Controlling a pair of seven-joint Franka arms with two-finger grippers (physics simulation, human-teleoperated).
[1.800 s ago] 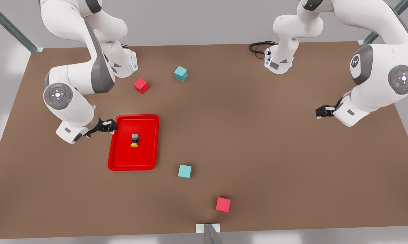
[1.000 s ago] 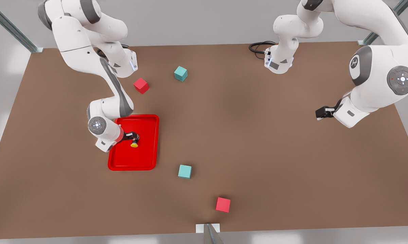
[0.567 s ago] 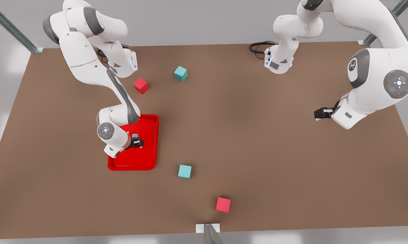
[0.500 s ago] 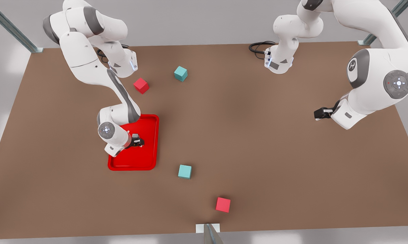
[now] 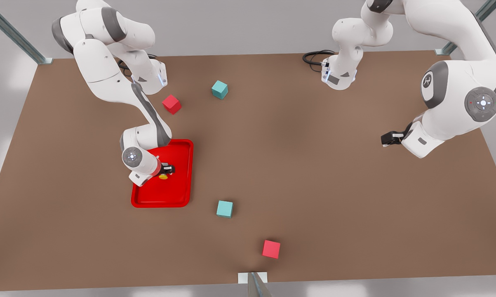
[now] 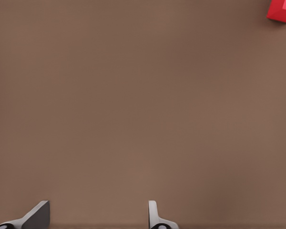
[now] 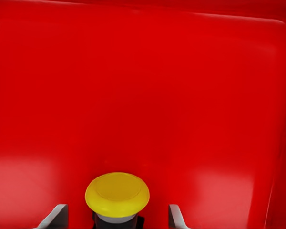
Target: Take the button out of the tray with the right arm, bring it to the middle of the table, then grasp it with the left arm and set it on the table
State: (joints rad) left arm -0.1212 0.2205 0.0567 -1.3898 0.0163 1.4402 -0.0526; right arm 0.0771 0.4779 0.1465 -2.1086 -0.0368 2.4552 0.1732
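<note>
On the table [image 5: 297, 173], right arm [image 5: 107, 78] bends into tray [image 5: 182, 194], straddling button [image 5: 163, 176].

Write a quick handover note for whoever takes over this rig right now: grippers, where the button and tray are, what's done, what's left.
Right gripper: low in the bright red shallow tray, fingers open either side of the small yellow-capped dark grey button, not closed on it.
Left gripper: open, waiting over the bare brown table at the front view's right.
Done: approach only.
Left: close, lift out, carry to the middle, hand to left gripper, set down.
</note>
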